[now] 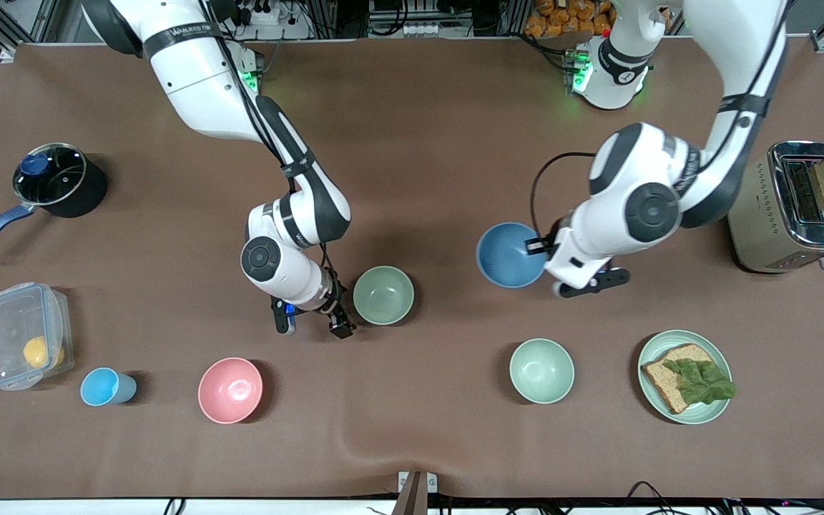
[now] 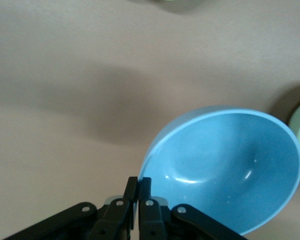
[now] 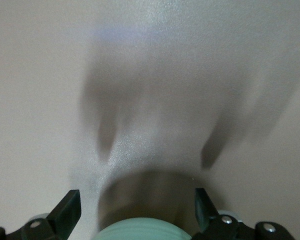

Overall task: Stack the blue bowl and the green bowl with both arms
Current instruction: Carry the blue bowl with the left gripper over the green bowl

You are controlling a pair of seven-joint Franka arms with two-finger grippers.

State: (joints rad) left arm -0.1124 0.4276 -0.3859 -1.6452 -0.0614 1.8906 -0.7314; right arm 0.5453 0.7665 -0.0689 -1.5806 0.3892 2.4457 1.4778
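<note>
The blue bowl (image 1: 505,254) hangs tilted a little above the table's middle, toward the left arm's end. My left gripper (image 1: 537,248) is shut on its rim. In the left wrist view the fingers (image 2: 139,182) pinch the rim of the blue bowl (image 2: 225,165). The green bowl (image 1: 383,295), sage coloured, stands upright on the table near the middle. My right gripper (image 1: 312,325) is open and low beside it, toward the right arm's end. In the right wrist view the open gripper (image 3: 135,200) frames the bowl's edge (image 3: 140,231).
A paler mint bowl (image 1: 542,370), a pink bowl (image 1: 230,390) and a light-blue cup (image 1: 106,387) stand nearer the front camera. A plate with bread and lettuce (image 1: 651,354), a toaster (image 1: 795,207), a pot (image 1: 54,179) and a plastic box (image 1: 24,335) line the table's ends.
</note>
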